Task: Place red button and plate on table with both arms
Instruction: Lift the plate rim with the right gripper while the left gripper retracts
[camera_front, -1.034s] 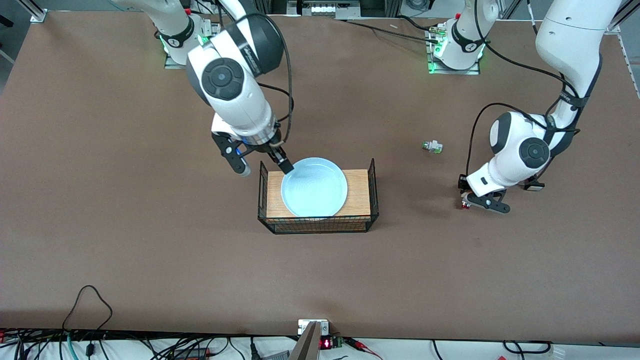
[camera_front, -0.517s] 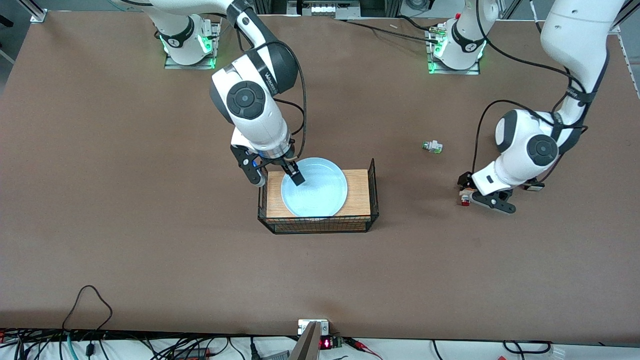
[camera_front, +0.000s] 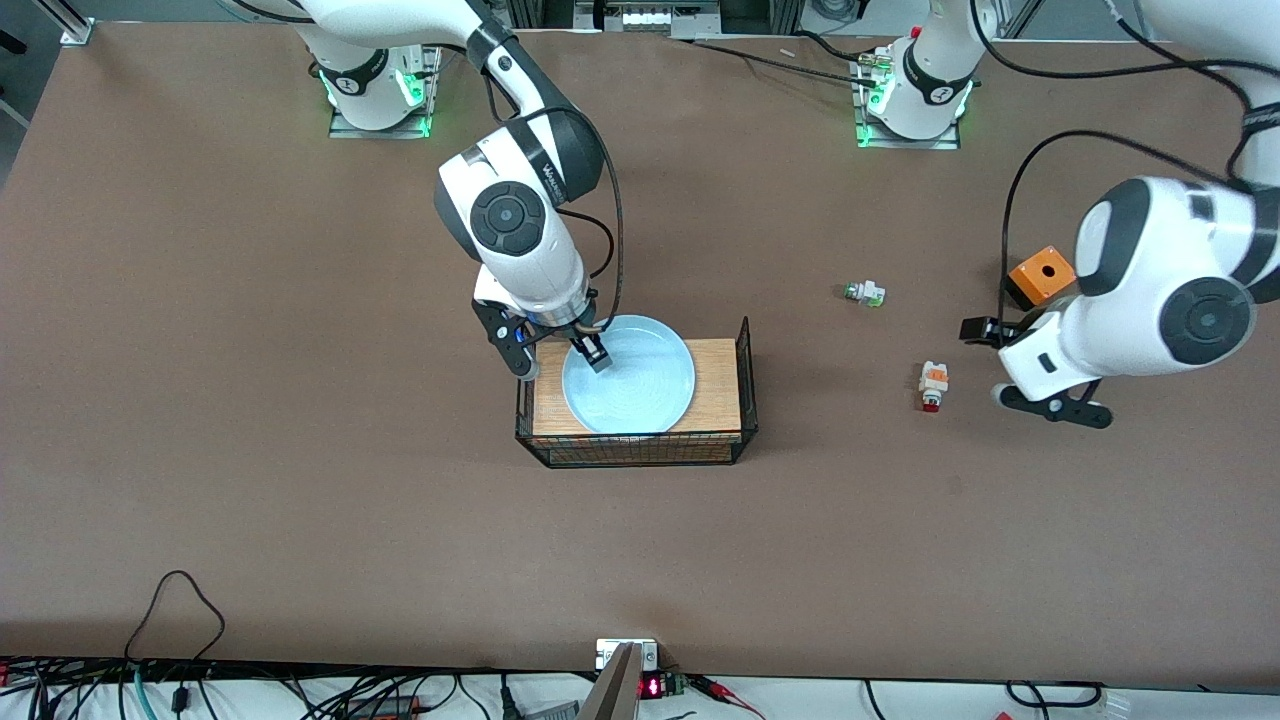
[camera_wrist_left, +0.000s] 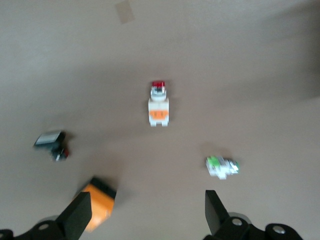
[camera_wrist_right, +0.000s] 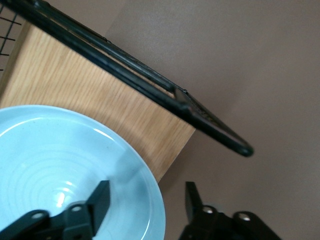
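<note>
Front view: right hand (camera_front: 560, 352) astride plate (camera_front: 640, 395) rim

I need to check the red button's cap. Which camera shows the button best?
The left wrist view: the red button lies on the table, unobstructed, with red cap and orange band distinct. The front view shows it only tiny; the right wrist view does not show it.

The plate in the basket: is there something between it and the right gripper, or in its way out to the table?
Nothing stands between them: the right gripper already straddles the rim of the plate, one finger inside, one outside. The wire wall of the basket rises at each end of the wooden top, so the plate probably must be lifted before reaching the table.
</note>
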